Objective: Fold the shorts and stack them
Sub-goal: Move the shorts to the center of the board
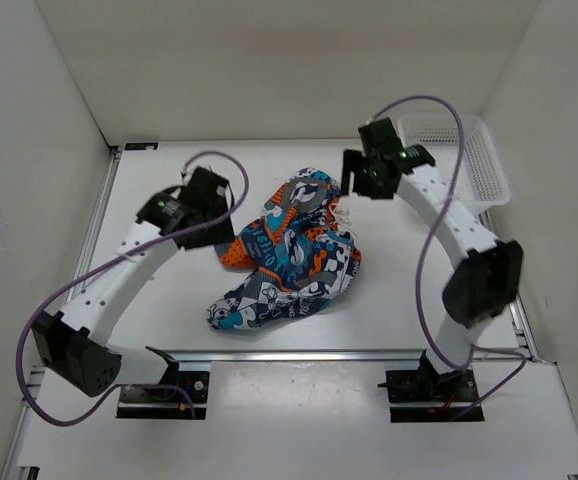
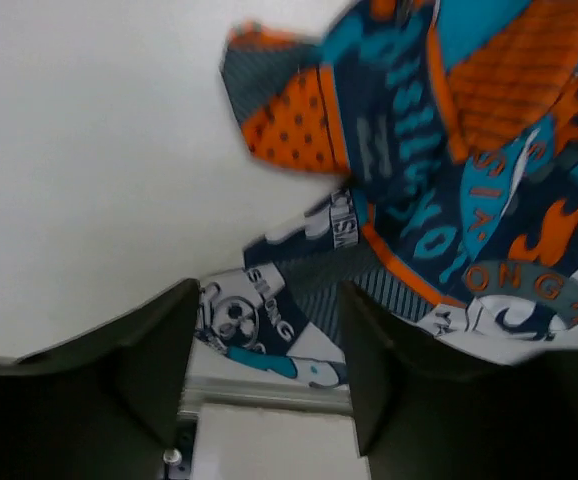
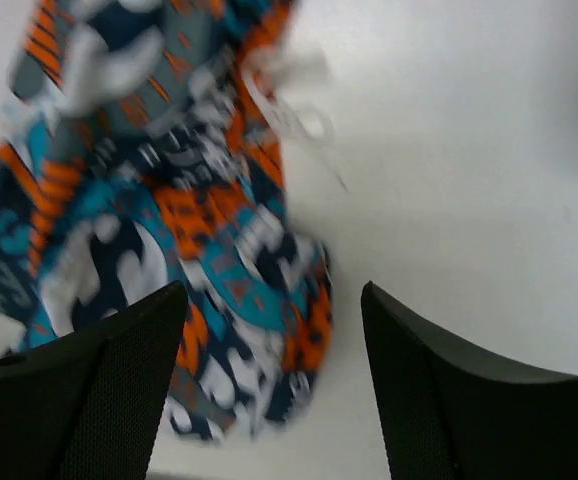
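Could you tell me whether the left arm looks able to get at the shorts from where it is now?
Probably yes. The left claw is open and hangs right beside the crumpled shorts, with nothing between them; the right claw is over the opposite side, out of its way.

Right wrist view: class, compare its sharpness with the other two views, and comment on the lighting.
Right wrist: the shorts are heavily blurred and their print is unreadable. Left wrist: slightly soft, but the lettering is legible. Top external: sharp and evenly lit, with no glare.
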Controlling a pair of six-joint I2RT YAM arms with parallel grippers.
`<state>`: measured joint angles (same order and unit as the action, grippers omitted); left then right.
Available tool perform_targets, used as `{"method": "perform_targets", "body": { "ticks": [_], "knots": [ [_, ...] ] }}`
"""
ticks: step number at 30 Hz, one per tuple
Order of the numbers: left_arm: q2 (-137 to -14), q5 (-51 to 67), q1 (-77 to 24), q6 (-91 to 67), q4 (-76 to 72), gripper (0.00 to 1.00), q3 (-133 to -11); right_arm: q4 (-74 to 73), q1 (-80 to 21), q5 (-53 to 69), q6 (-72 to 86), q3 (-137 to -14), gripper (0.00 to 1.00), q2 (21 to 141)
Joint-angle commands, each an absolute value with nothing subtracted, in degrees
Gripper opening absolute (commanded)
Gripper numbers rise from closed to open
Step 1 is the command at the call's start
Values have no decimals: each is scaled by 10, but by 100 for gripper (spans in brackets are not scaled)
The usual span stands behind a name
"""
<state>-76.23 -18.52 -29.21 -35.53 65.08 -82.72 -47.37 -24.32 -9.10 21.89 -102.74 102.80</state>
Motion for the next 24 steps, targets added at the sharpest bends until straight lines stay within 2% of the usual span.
{"method": "perform_targets", "body": {
  "ticks": [1, 2, 3, 4, 5, 6, 7, 8, 12, 14, 17, 18, 19, 20, 21, 22, 24],
  "knots": [
    [-704, -86, -333, -386, 635, 62, -711, -425, -233, -133, 256, -912, 73, 832],
    [-688, -71, -342, -397, 624, 60, -678, -418, -225, -118, 256, -835, 60, 792],
    [-657, -56, -358, -409, 613, 60, -646, -411, -225, -96, 256, -800, 54, 777],
    [-642, -26, -366, -437, 593, 67, -587, -411, -220, -52, 261, -769, 50, 759],
    [-629, -12, -374, -454, 585, 78, -561, -411, -220, -28, 261, -741, 54, 752],
    [-608, 1, -396, -471, 573, 90, -536, -411, -220, -7, 261, -690, 63, 747],
    [-601, 31, -409, -498, 560, 100, -493, -406, -220, 12, 270, -665, 80, 739],
    [-601, 44, -420, -509, 530, 100, -476, -399, -220, 37, 270, -641, 100, 739],
    [-626, 44, -473, -545, 494, 100, -449, -342, -214, 130, 302, -552, 100, 734],
    [-666, 30, -478, -540, 487, 100, -449, -298, -214, 162, 316, -547, 100, 758],
    [-716, 3, -478, -521, 487, 87, -461, -248, -214, 189, 324, -547, 97, 806],
    [-726, -15, -478, -521, 487, 80, -461, -237, -214, 195, 330, -555, 89, 820],
    [-736, -20, -478, -516, 487, 54, -467, -222, -214, 195, 330, -570, 78, 850],
    [-755, -25, -478, -507, 487, 33, -472, -221, -214, 200, 330, -586, 66, 868],
    [-765, -31, -478, -473, 493, 14, -492, -228, -214, 200, 325, -606, 48, 885],
    [-775, -39, -468, -460, 509, 10, -509, -235, -214, 200, 325, -654, 18, 909],
    [-788, -102, -442, -429, 578, 10, -582, -270, -214, 173, 302, -719, 3, 925]
  ]
}}
